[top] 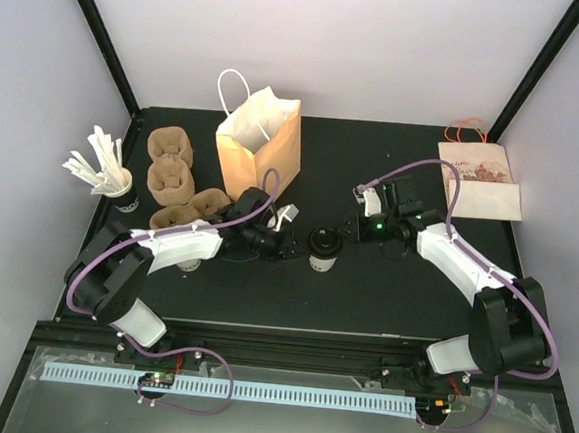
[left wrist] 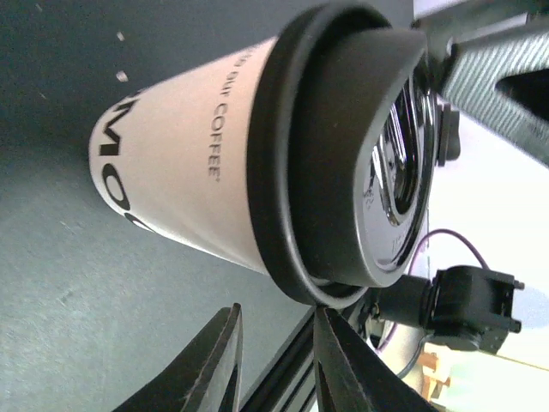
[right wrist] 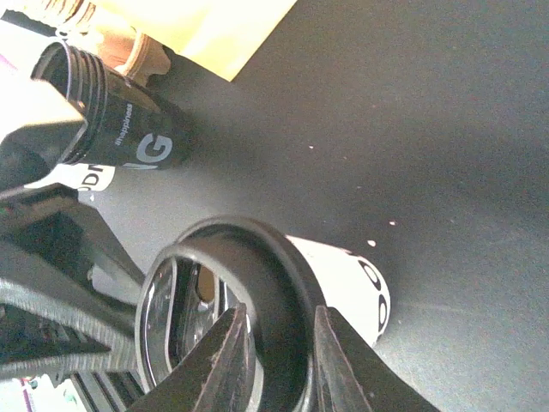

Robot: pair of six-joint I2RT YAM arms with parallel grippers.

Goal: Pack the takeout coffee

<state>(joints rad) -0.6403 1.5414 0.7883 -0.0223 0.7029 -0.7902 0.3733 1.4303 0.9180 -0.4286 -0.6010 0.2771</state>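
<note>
A white paper coffee cup (top: 322,263) with a black lid (top: 325,241) stands mid-table between both grippers. In the right wrist view my right gripper (right wrist: 280,311) is shut across the lid's (right wrist: 283,257) raised rim, one finger on the lid's top and the other outside it, above the cup's white wall (right wrist: 352,283). My left gripper (left wrist: 279,313) comes in from the left, just off the lid (left wrist: 343,154). Its jaws stand a little apart with only table between them, and one fingertip (left wrist: 330,322) touches the lid's edge. The printed cup wall (left wrist: 180,163) is in the upper part of that view.
An upright brown paper bag (top: 260,144) stands behind the cup. Pulp cup carriers (top: 170,172) and a black cup of white stirrers (top: 117,178) sit at the left. Another white cup (top: 191,261) is half hidden under the left arm. A flat printed bag (top: 480,181) lies at the back right.
</note>
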